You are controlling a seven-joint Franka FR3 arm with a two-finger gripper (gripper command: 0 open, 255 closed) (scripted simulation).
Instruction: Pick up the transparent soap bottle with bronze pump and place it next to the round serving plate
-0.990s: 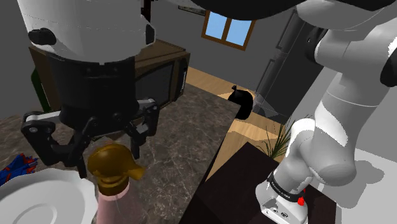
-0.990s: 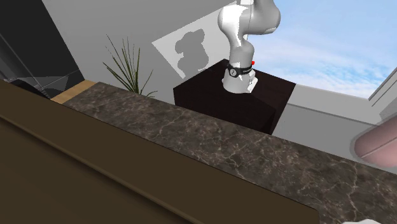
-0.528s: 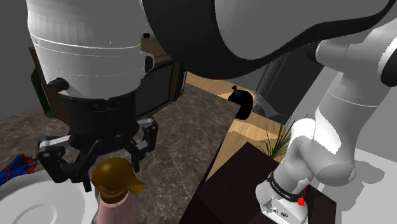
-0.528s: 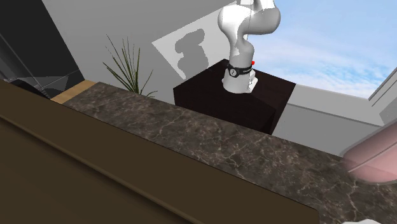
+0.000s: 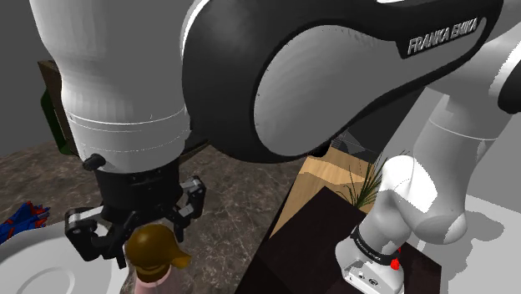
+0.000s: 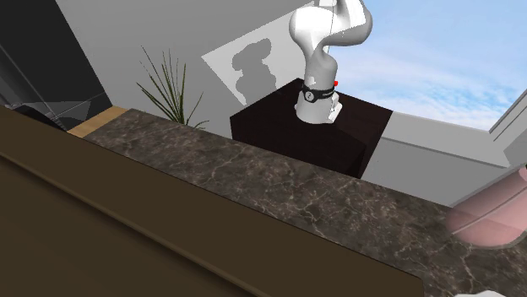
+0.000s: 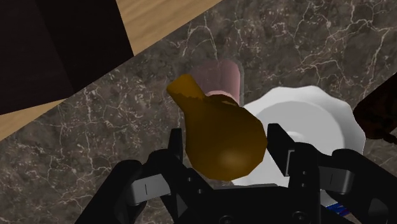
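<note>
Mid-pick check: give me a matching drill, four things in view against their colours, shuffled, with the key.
Things:
1. pump head
2. plate
3. counter
4. claw

Colours:
a. black
b. white
c. bronze-brown
d. dark with pale marbling

Pairs: 1-c, 2-b, 3-d, 4-a

A home is indicated, most likely a kitchen or dining corner: a long dark brown marble-veined stone countertop [image 6: 279,190] is set above a light wooden plank floor [image 5: 321,177], a spiky green houseplant [image 6: 173,93] is placed against a plain grey wall [image 6: 220,25], and a white round scallop-edged plate [image 7: 318,118] is laid on the counter.
</note>
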